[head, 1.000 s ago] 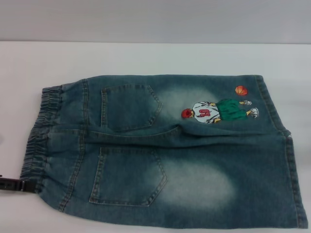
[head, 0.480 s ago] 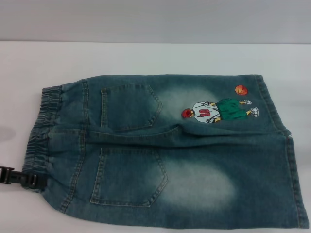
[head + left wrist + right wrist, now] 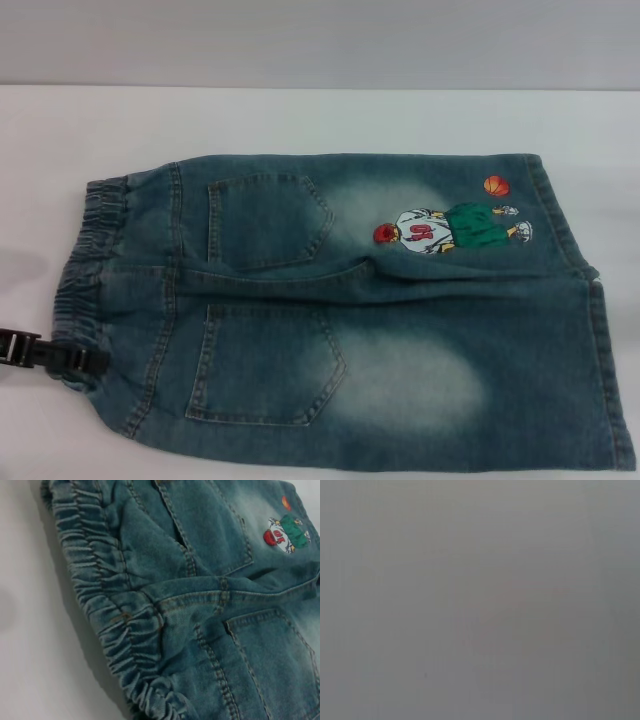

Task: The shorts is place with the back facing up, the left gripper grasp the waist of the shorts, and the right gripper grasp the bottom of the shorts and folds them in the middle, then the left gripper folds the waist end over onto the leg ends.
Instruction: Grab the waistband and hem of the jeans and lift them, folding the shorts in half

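One gripper is in view: the left gripper (image 3: 75,360), at the near corner of the waist (image 3: 85,270); its grip cannot be told. From there the shorts (image 3: 340,310) run lengthwise rightward across the table (image 3: 300,120) to the leg ends (image 3: 595,330). No right gripper is visible.

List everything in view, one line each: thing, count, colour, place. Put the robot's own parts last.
shorts: one, faded blue denim, flat on the table, back up.
waist: one, darker blue ruffled elastic band, at the robot's left end.
back pockets: two, blue, next to the waist.
cartoon patch: one, white, green and red, with an orange ball, on the far leg.
leg ends: two, blue, at the robot's right end.
table: one, white, under the shorts.
left pincer: one, black, at the waist's near corner.
right pincer: not in view.
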